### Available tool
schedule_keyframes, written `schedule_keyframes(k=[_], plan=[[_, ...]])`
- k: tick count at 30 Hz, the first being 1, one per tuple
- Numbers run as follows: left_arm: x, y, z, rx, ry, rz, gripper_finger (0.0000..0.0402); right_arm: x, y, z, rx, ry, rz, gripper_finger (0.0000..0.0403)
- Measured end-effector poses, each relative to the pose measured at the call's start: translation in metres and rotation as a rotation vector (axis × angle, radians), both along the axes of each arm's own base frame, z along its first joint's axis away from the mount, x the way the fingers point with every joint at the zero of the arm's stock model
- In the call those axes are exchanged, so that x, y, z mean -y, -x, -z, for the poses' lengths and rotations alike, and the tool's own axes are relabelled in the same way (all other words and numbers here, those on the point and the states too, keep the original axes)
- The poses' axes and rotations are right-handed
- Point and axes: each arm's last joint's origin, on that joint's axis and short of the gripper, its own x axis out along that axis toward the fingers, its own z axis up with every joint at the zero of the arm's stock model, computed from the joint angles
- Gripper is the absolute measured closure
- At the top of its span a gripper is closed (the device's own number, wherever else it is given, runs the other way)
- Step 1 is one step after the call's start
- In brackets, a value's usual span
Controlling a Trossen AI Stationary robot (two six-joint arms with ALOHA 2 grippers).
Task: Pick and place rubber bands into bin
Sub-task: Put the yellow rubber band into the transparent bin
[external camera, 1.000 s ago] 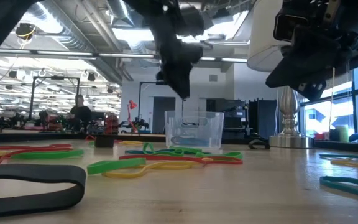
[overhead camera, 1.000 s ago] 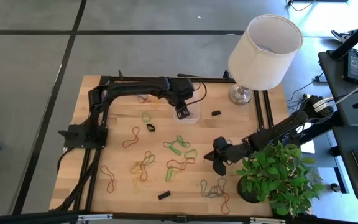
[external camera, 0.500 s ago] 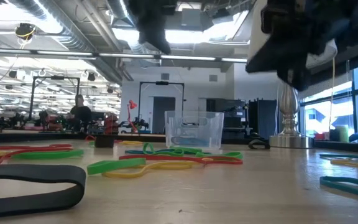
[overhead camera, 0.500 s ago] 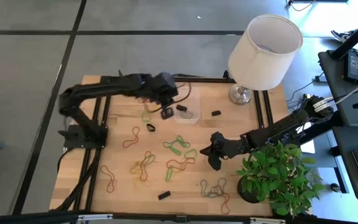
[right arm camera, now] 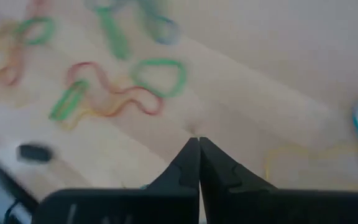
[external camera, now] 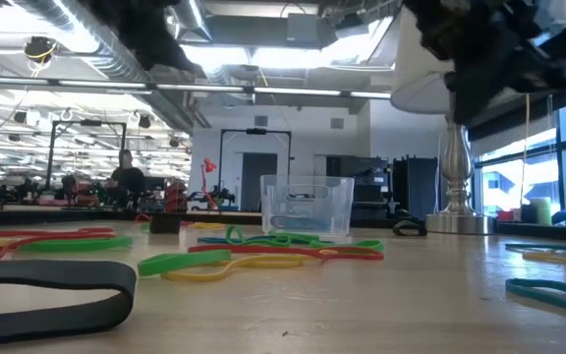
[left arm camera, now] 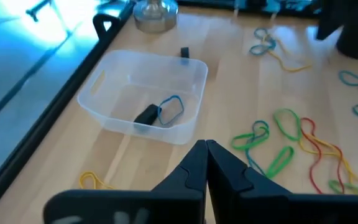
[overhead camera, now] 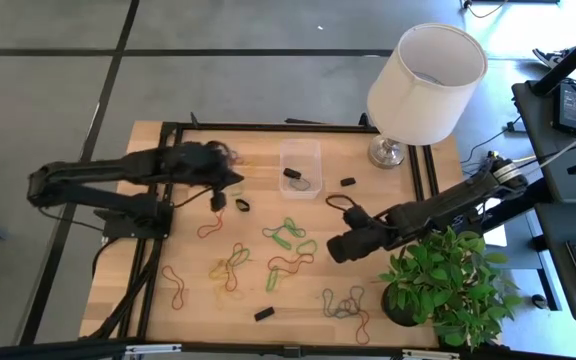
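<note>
The clear bin (overhead camera: pixel 300 168) stands on the far middle of the table and holds a blue-grey rubber band (left arm camera: pixel 171 109) and a black block (left arm camera: pixel 145 115). Loose rubber bands (overhead camera: pixel 286 232) in red, green, yellow, black and blue-grey lie flat over the middle and near part of the wood. My left gripper (overhead camera: pixel 217 198) is shut and empty, above the table left of the bin (left arm camera: pixel 145 93). My right gripper (overhead camera: pixel 336 248) is shut and empty too, hovering right of the green bands (right arm camera: pixel 160 73). The low view shows the bin (external camera: pixel 307 206) behind the bands.
A lamp with a white shade (overhead camera: pixel 426 80) stands at the far right corner. A potted plant (overhead camera: pixel 448 285) sits at the near right, beside my right arm. Small black blocks (overhead camera: pixel 348 182) (overhead camera: pixel 264 313) lie on the wood. A black frame (overhead camera: pixel 168 130) edges the table.
My left gripper has drawn back from above the bin toward the table's left edge, uncovering the bin. My right gripper has shifted a little toward the table's right and far edge. The bands on the table have stayed where they were.
</note>
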Motion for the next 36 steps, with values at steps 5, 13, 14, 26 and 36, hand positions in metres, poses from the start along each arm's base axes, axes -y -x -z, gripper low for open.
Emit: schedule_keyframes(k=[5, 13, 14, 26, 36], plan=[[0.004, 0.029, 0.006, 0.036, -0.023, -0.008, 0.0399, -0.006, -0.006, 0.021, -0.126, -0.09, 0.075, 0.0371], [0.007, 0.049, 0.002, 0.042, -0.113, 0.038, 0.0399, -0.011, -0.018, 0.066, -0.347, -0.156, 0.121, 0.0303], [0.007, 0.051, 0.002, 0.043, -0.123, 0.042, 0.0398, -0.012, -0.019, 0.071, -0.368, -0.156, 0.122, 0.0295], [0.008, 0.053, 0.001, 0.051, -0.132, 0.059, 0.04, -0.013, -0.021, 0.104, -0.507, -0.093, 0.14, 0.0295], [0.009, 0.053, 0.001, 0.055, -0.121, 0.068, 0.0399, -0.015, -0.031, 0.104, -0.466, -0.084, 0.038, 0.0394]])
